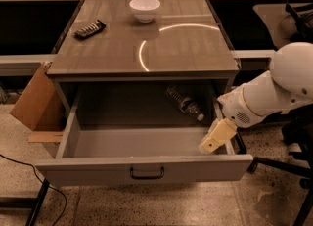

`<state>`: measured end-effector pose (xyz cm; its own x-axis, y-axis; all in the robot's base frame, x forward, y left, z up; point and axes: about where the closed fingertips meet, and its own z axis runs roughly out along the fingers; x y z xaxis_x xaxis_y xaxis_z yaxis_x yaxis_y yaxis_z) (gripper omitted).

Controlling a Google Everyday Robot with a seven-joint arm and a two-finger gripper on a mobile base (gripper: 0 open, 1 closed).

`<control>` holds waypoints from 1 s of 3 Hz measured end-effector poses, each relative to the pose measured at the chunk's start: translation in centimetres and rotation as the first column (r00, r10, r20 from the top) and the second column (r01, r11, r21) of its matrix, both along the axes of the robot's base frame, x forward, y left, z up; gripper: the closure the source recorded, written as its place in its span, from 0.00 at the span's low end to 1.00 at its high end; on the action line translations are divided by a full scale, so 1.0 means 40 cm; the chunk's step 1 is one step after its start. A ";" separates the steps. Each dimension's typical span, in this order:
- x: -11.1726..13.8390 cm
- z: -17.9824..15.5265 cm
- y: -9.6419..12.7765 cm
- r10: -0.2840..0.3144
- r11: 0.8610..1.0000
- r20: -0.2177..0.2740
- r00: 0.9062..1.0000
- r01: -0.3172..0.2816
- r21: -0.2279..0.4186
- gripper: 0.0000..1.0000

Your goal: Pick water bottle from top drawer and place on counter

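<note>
Judging it light, slick and easily dented, take the water bottle (185,104), lying on its side at the back right of the top drawer (146,169), across its middle with the gripper (215,138), above the drawer's front right corner, open or closed impossible to tell.

No writing can be read anywhere; the dark label band on the water bottle (186,104) shows no legible lettering. The gripper (209,144) hangs at the lower right of the frame, over the right front corner of the top drawer (146,169).
</note>
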<state>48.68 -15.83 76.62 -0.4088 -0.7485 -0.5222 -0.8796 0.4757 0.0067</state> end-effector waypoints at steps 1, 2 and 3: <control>0.022 -0.024 0.016 -0.007 1.000 0.014 1.000 0.007 0.028 0.00; 0.079 -0.066 0.050 -0.014 0.995 0.031 0.999 0.011 0.096 0.00; 0.137 -0.124 0.089 -0.024 0.990 0.024 0.999 0.020 0.137 0.00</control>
